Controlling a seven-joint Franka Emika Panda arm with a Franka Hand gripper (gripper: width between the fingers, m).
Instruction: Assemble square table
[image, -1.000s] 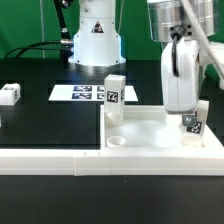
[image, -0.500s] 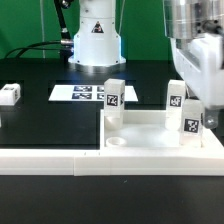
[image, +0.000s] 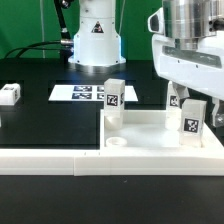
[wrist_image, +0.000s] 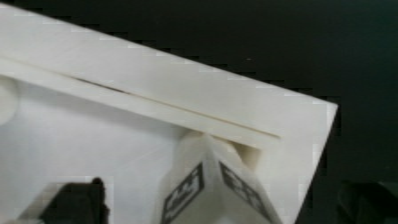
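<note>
The white square tabletop (image: 150, 130) lies underside up at the front of the exterior view's right. Three tagged white legs stand in its corner sockets: far left (image: 112, 95), far right (image: 175, 99) and near right (image: 192, 122). The near-left socket (image: 117, 143) holds nothing. A loose leg (image: 10, 95) lies far to the exterior view's left. My gripper (image: 193, 98) hangs open around the near-right leg. In the wrist view that leg (wrist_image: 214, 190) stands at the tabletop's corner (wrist_image: 107, 120), between my spread fingers (wrist_image: 75, 203), which do not touch it; my gripper (wrist_image: 222, 208) is around it.
The long white L-shaped rail (image: 50, 158) runs along the front edge and up beside the tabletop. The marker board (image: 85, 93) lies flat behind it. The robot's white base (image: 95, 40) stands at the back. Black table surface (image: 40, 120) lies to the left.
My gripper has opened and shifted a little sideways, still around the near-right leg. The leg stays standing in its socket. The tabletop's far side has sunk a little, with its legs.
</note>
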